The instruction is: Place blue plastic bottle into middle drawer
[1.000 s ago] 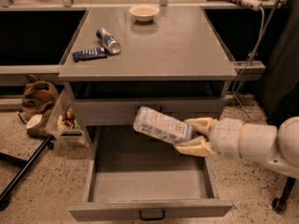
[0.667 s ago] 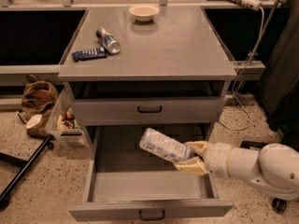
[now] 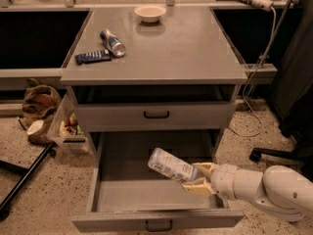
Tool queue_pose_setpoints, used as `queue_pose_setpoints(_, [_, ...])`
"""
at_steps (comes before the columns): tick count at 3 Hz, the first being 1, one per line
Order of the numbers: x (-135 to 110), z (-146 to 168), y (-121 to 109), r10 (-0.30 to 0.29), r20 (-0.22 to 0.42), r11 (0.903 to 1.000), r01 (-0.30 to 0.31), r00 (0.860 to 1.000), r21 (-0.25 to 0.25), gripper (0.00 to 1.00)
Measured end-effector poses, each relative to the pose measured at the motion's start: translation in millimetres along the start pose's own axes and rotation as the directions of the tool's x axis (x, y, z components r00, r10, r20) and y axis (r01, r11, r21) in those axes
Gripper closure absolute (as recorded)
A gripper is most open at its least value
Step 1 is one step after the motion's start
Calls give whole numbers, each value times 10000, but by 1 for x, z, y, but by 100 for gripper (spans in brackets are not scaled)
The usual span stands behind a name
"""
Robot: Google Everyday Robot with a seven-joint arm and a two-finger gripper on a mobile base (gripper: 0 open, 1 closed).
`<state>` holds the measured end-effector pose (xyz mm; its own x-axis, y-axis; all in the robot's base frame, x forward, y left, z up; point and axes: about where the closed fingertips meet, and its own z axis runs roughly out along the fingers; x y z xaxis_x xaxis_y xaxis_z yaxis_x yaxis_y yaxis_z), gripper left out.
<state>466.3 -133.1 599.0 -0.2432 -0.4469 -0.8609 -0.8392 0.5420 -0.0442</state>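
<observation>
The cream tool point(image 3: 199, 176) pinches a clear, pale-labelled plastic bottle point(image 3: 171, 165). A wide grey metal drawer point(image 3: 128, 196) stands open beneath the tool.

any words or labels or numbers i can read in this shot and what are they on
Nothing here is readable.
Bottle label: pale print, too blurred to read. The tool holds the bottle by one end over the open drawer.
Can on the cabinet top: markings too blurred to read.
Dark packet beside the can: nothing readable.
Bowl: no text visible.
</observation>
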Motion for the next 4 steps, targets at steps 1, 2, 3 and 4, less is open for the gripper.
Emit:
queue_pose_setpoints(1, [16,23,-6,2,177,9991,5,9998,-413,100])
queue_pose_setpoints(2, [56,68,-36,157,-20,9990,-158,9999,-420,100])
queue_pose_setpoints(3, [92,109,-60,320,-562,9987,-341,9979,-378,100])
queue_pose_setpoints(4, [131,139,-69,608,-1379,9969,-672,9886,-417,100])
